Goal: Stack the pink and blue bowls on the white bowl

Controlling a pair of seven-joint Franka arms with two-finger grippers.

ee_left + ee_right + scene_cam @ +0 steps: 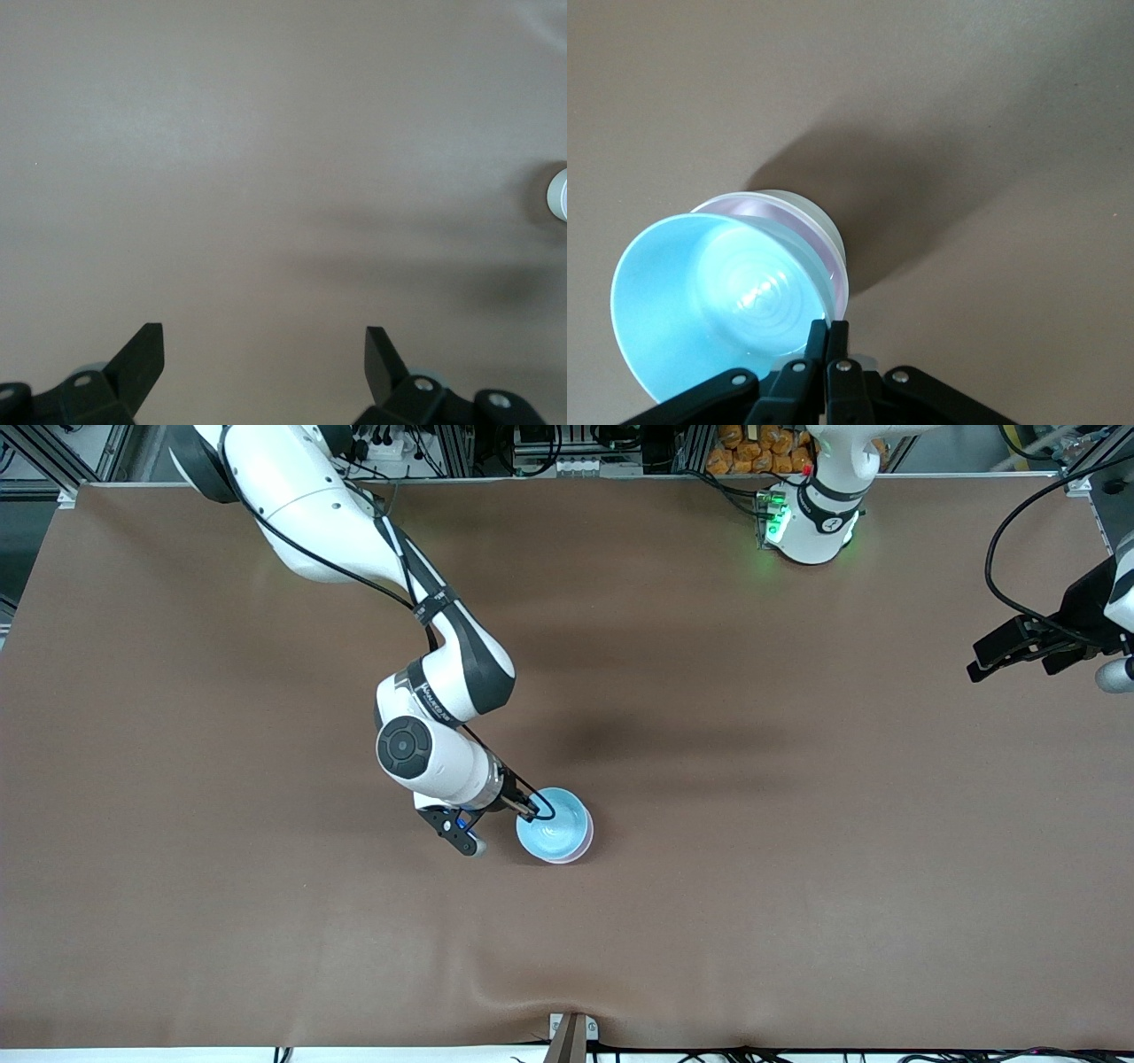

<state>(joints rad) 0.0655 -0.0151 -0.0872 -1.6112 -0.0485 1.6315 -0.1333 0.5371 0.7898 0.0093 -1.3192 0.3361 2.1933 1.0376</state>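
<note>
My right tool pinches the blue bowl rim, tilted over the pink bowl nested in the white bowl; the left tool waits wide open, well apart.

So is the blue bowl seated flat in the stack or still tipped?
Tipped: the blue bowl leans out of the pink bowl, its rim pinched in the right pincer.

1. Blue bowl sits on top, glossy sky blue, mouth up, tilted a touch in the right wrist view
2. Pink bowl nested right under it, only a pale rim showing
3. White bowl at the bottom, on the table's middle
</note>
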